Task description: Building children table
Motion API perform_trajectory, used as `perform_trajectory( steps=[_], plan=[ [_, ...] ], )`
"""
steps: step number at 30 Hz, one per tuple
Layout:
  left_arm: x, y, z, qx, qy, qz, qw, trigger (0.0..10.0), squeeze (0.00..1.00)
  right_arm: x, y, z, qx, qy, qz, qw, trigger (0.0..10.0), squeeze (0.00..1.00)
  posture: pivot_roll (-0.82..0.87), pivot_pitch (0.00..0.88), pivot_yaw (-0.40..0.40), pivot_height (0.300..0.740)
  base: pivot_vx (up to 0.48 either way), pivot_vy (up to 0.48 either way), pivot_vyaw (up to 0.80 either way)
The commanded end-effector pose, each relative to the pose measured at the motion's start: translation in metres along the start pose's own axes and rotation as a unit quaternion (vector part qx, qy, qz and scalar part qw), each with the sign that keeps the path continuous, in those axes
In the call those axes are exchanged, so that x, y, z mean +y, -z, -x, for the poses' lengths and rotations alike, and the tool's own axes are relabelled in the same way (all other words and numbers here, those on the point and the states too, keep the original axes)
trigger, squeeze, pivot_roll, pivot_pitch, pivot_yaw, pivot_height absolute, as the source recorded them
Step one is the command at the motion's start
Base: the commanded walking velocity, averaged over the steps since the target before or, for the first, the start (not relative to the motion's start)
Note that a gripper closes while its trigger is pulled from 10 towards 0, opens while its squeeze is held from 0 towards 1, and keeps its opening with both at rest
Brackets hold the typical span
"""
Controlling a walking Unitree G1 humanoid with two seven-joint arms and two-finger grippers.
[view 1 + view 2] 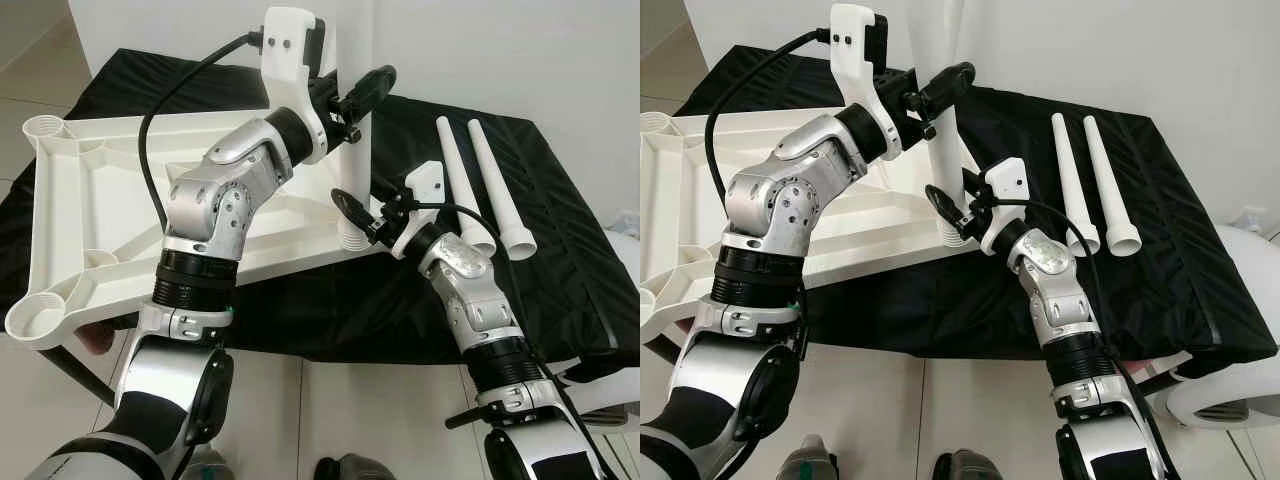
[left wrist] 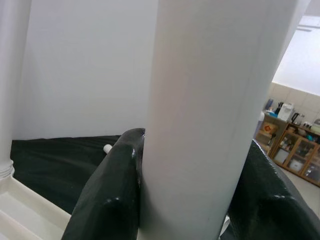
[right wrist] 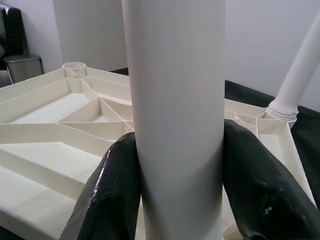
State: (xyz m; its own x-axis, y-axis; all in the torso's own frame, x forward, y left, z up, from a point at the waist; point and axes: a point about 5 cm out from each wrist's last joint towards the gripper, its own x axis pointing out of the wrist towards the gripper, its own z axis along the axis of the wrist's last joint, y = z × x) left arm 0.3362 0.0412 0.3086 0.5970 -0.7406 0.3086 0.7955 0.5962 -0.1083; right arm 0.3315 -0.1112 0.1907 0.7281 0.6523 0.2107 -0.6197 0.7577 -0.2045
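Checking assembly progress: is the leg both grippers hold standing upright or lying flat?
Upright. The white leg rises vertically from the upturned tabletop; the left gripper clamps it high, the right gripper near its base.

Table top (image 1: 70, 210): cream moulded plastic, ribbed, smooth, slight sheen. Legs (image 1: 495, 190): white plastic, smooth, matt. Cover (image 1: 560, 260): black cloth, creased, faintly shiny; arms brushed silver metal.

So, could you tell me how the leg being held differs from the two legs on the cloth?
The held leg stands upright in the tabletop corner; the two spare legs lie flat on the black cloth. Both grippers, left and right, clamp it; the spare legs lie untouched. All are white and tapered.
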Motion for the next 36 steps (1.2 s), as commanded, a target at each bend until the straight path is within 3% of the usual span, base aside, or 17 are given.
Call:
perform_trajectory(
  steps=[1, 8, 9, 11, 12, 16, 20, 24, 30, 36],
  plan=[
    [-0.009, -0.014, -0.007, -0.019, 0.007, -0.028, 0.999, 10.0, 0.0, -0.012, 0.004, 0.005, 0.015, 0.04, -0.008, 0.999, 10.0, 1.0, 0.07, 0.004, -0.108, 0.74, 0.0, 0.0, 0.0],
    [-0.001, -0.016, -0.008, -0.023, -0.055, -0.083, 0.995, 10.0, 0.0, -0.021, -0.001, 0.002, 0.012, 0.101, 0.019, 0.995, 10.0, 1.0, 0.07, 0.003, -0.116, 0.74, 0.0, 0.0, 0.0],
    [0.002, -0.015, -0.008, -0.022, -0.069, -0.088, 0.993, 10.0, 0.0, -0.021, 0.0, 0.001, 0.015, 0.109, 0.027, 0.994, 10.0, 0.87, 0.07, 0.003, -0.116, 0.74, 0.0, 0.0, 0.0],
    [0.002, -0.015, -0.008, -0.022, -0.069, -0.088, 0.993, 10.0, 0.0, -0.021, 0.0, 0.001, 0.015, 0.109, 0.027, 0.994, 10.0, 0.87, 0.07, 0.003, -0.116, 0.74, 0.0, 0.0, 0.0],
    [0.003, -0.014, -0.007, -0.022, -0.078, -0.089, 0.993, 10.0, 0.0, -0.02, 0.0, 0.0, 0.018, 0.117, 0.035, 0.992, 10.0, 0.0, 0.07, 0.001, -0.115, 0.74, 0.0, 0.0, 0.0],
    [0.004, -0.012, -0.008, -0.024, -0.094, -0.101, 0.99, 10.0, 0.0, -0.012, 0.001, -0.004, 0.014, 0.121, 0.044, 0.992, 10.0, 0.0, 0.07, 0.0, -0.116, 0.74, 0.0, 0.0, 0.0],
    [-0.004, -0.01, -0.011, -0.038, -0.109, -0.112, 0.987, 10.0, 0.0, 0.006, 0.0, -0.013, 0.013, 0.138, 0.075, 0.988, 10.0, 0.0, 0.07, 0.0, -0.115, 0.74, 0.0, 0.0, 0.0],
    [-0.015, -0.004, -0.016, -0.05, -0.11, -0.09, 0.989, 10.0, 0.0, 0.026, 0.0, -0.023, 0.008, 0.164, 0.087, 0.983, 10.0, 0.0, 0.08, 0.0, -0.118, 0.74, 0.0, 0.0, 0.0],
    [-0.021, -0.004, -0.019, -0.053, -0.105, -0.087, 0.989, 10.0, 0.0, 0.032, -0.001, -0.03, 0.011, 0.2, 0.087, 0.976, 10.0, 0.0, 0.08, 0.007, -0.114, 0.74, 0.0, 0.0, 0.0],
    [-0.025, -0.003, -0.021, -0.055, -0.104, -0.094, 0.989, 10.0, 0.0, 0.035, -0.011, -0.038, -0.008, 0.265, 0.104, 0.959, 10.0, 0.0, 0.09, 0.013, -0.114, 0.74, 0.0, 0.0, 0.0]
  ],
)
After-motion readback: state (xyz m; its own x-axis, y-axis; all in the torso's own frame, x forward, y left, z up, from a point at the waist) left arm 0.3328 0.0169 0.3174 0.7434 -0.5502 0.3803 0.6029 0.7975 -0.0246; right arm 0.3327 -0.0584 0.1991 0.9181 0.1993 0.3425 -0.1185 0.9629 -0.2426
